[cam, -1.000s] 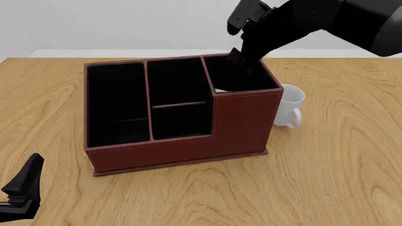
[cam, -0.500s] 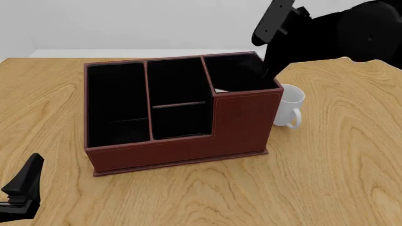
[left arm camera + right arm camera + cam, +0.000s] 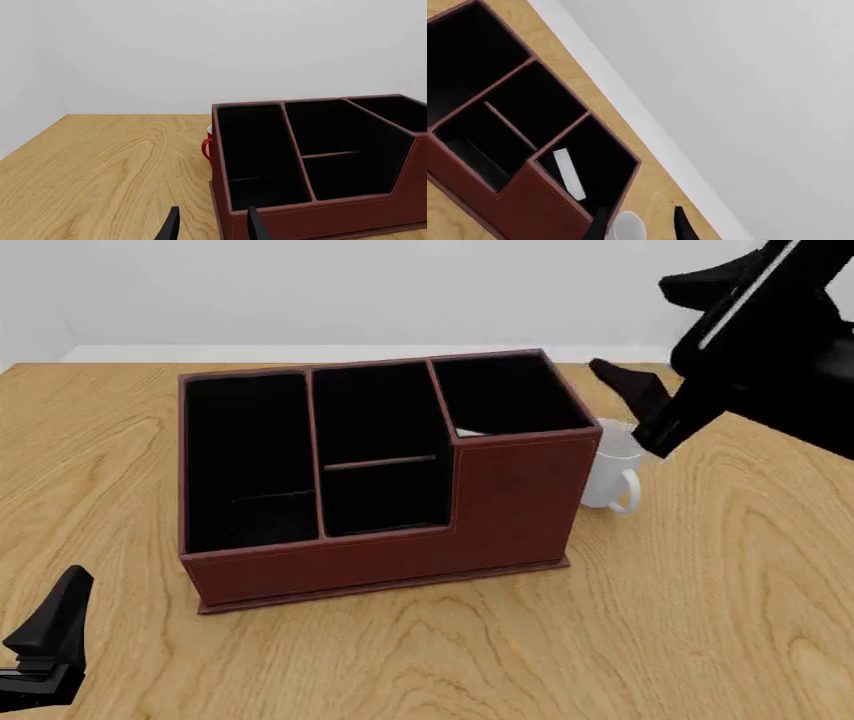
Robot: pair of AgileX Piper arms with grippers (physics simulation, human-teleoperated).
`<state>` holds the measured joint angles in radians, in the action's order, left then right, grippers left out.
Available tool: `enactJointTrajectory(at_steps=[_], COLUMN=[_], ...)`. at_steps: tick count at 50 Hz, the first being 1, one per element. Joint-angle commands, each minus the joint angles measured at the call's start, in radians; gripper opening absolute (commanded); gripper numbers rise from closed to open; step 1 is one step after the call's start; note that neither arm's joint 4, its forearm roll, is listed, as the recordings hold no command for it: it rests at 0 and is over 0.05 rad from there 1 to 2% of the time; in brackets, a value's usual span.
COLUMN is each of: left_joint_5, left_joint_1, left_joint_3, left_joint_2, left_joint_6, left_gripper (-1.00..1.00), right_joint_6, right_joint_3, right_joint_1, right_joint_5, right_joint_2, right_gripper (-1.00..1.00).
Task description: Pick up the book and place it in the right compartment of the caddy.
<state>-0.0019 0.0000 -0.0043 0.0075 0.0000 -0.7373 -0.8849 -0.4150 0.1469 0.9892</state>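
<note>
The reddish-brown caddy (image 3: 387, 550) stands mid-table. In its tall right compartment (image 3: 505, 395) the black book stands on edge. Only its white page edges show, as a sliver in the front view (image 3: 469, 432) and as a strip in the right wrist view (image 3: 568, 174). My right gripper (image 3: 634, 328) is open and empty, raised to the right of the caddy above the white mug; its fingertips (image 3: 680, 225) are apart. My left gripper (image 3: 54, 625) is open and empty near the table's front left corner, with the caddy (image 3: 313, 165) ahead of it.
A white mug (image 3: 617, 465) stands against the caddy's right side and shows in the right wrist view (image 3: 627, 226). A red mug (image 3: 207, 148) peeks out beside the caddy's far left corner. The wooden table (image 3: 694, 620) surrounds the caddy.
My right gripper has come out of the right compartment and moved up and to the right, empty. The book stays in the compartment. The left arm has not moved.
</note>
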Motion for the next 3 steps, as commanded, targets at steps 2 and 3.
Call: enactJointTrajectory(at_steps=[2,3], left_joint_5=[0.0,0.0], left_joint_1=[0.0,0.0], left_joint_3=[0.0,0.0], left_joint_2=[0.0,0.0], left_joint_6=[0.0,0.0], left_gripper=[1.0,1.0], right_joint_6=[0.105,0.076], right_joint_3=[0.145,0.177], right_joint_1=[0.017,0.036], right_joint_5=[-0.047,-0.064], right_joint_2=[-0.247,-0.259], right_gripper=[1.0,1.0])
